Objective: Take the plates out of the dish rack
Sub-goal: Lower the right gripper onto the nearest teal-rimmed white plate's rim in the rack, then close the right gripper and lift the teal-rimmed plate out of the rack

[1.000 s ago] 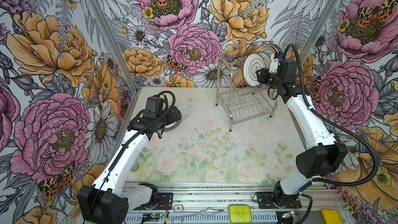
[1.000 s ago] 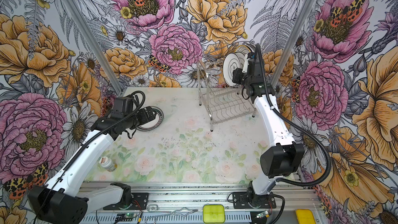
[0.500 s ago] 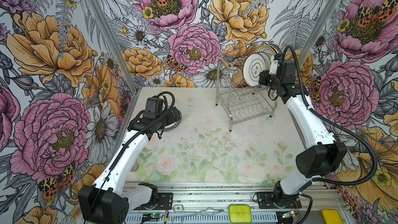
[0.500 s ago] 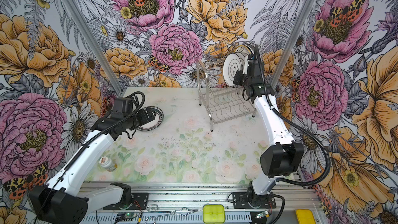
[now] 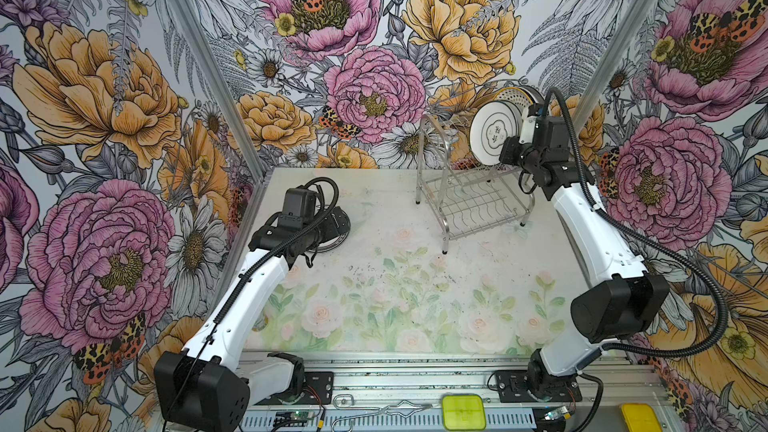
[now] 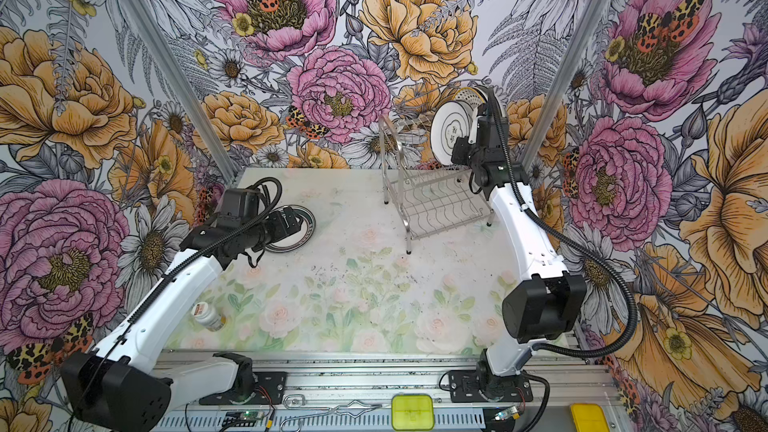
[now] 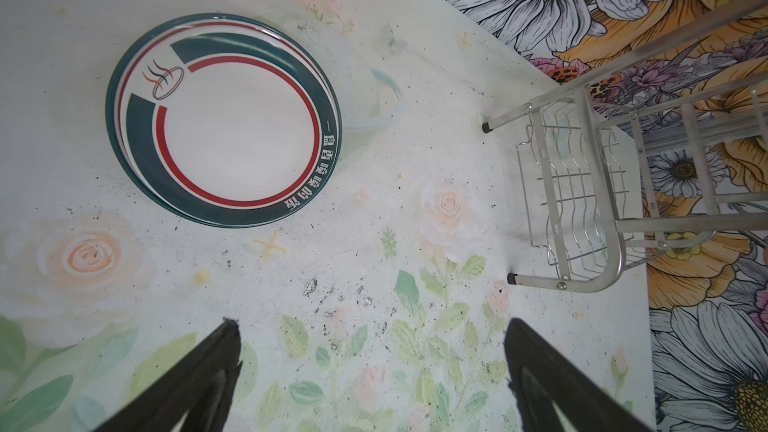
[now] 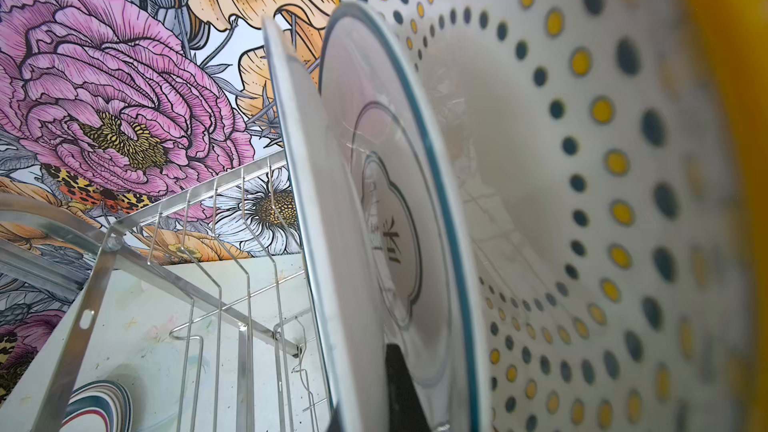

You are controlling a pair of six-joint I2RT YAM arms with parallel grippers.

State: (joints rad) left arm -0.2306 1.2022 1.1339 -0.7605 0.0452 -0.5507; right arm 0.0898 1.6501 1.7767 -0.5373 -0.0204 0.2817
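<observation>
The dish rack [image 5: 473,205] [image 6: 436,209] stands at the table's back right. Upright in its upper level is a white plate [image 5: 492,135] [image 6: 451,130] with a dark emblem. My right gripper [image 5: 513,151] [image 8: 374,392] is shut on its rim; one black finger [image 8: 399,384] lies against its face [image 8: 374,160]. Just behind stands a dotted, yellow-rimmed plate [image 5: 517,95] [image 8: 582,160]. At the back left, plates with green and red rims [image 7: 237,135] [image 6: 305,234] lie stacked on the table. My left gripper [image 7: 372,351] [image 5: 336,222] hovers open beside them, holding nothing.
The rack's lower wavy-wire shelf [image 7: 582,184] holds nothing. A small white bottle [image 6: 208,317] lies on the table under my left arm. The flowered walls close in behind and on both sides. A yellow-green box [image 5: 463,411] sits on the front rail.
My right gripper's jaws have closed on the white plate's rim, and the wrist has edged slightly toward the back wall. The left arm has not moved.
</observation>
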